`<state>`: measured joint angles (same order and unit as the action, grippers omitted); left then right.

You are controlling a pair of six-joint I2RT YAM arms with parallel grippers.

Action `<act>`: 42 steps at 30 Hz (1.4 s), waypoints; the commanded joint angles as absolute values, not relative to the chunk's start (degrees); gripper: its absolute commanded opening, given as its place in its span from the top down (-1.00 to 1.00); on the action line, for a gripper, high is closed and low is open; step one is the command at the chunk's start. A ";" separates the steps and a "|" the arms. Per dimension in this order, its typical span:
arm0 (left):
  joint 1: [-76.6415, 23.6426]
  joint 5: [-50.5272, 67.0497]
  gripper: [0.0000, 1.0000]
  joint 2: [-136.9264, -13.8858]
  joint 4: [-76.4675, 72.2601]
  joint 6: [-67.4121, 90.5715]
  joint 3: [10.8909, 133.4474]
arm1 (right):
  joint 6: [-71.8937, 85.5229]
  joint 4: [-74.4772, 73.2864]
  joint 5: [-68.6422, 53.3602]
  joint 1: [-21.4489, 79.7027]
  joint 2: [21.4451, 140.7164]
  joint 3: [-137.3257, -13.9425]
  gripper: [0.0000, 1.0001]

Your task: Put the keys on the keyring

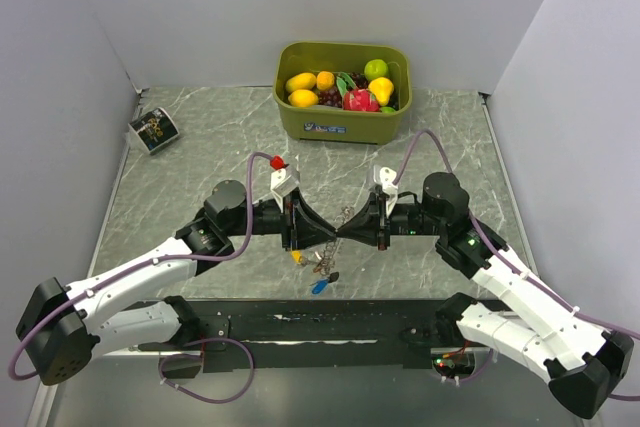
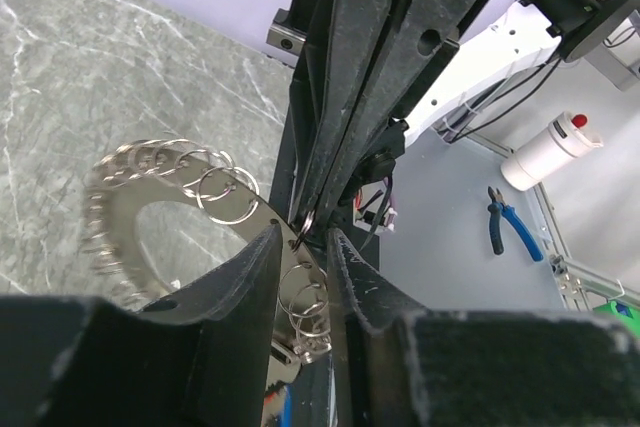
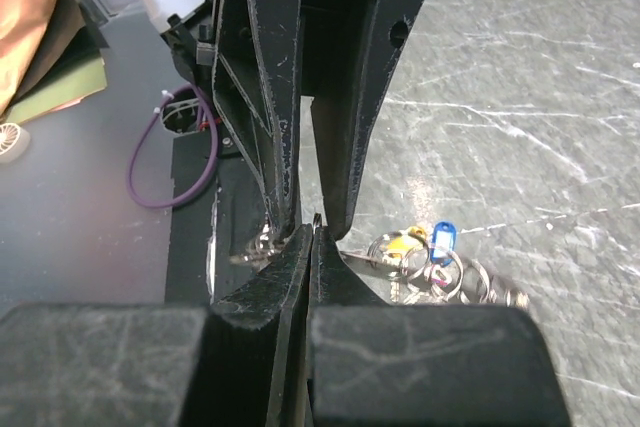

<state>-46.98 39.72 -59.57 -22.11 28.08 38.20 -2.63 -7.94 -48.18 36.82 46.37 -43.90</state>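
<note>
- Our left gripper (image 2: 305,247) is closing, barely parted, on the thin grey linked-ring metal keyring (image 2: 108,217).
- Our right gripper (image 3: 312,232) is pinching closed on its wire, tip to tip.
- We are seeing the keyring trailing far-to-near, ending by a small yellow-tagged metal key (image 3: 404,243) and a blue-tagged metal key (image 3: 443,237).

Bright even light, soft shadows, wrist cams' foreground blurry

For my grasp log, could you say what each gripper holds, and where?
Left gripper holds nothing yet, closing on the keyring; right gripper nips a thin metal piece.
</note>
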 commanded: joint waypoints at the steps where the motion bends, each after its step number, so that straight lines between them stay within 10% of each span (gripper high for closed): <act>1: -47.37 42.10 0.40 -60.38 -25.84 27.51 38.14 | -1.58 -2.90 -51.06 36.04 46.23 -44.21 1.00; 16: -47.64 42.19 0.97 -61.88 -24.96 26.63 38.94 | -0.53 -2.11 -52.91 35.42 46.23 -43.94 1.00; 26: -47.72 40.87 0.98 -59.86 -26.10 26.98 38.23 | -0.09 -1.93 -50.98 35.33 46.49 -43.42 0.96; 37: -47.72 37.27 0.98 -55.37 -29.53 26.72 34.63 | 3.43 -0.26 -34.90 34.28 42.02 -41.14 -0.73; 42: -47.64 36.39 0.98 -55.19 -28.74 26.63 34.63 | 4.22 1.23 -32.52 33.84 39.03 -39.38 -0.99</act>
<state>-47.46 37.56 -56.77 -24.38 27.07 34.15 3.25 -2.90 -36.45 34.46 41.25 -39.92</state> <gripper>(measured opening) 0.024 0.986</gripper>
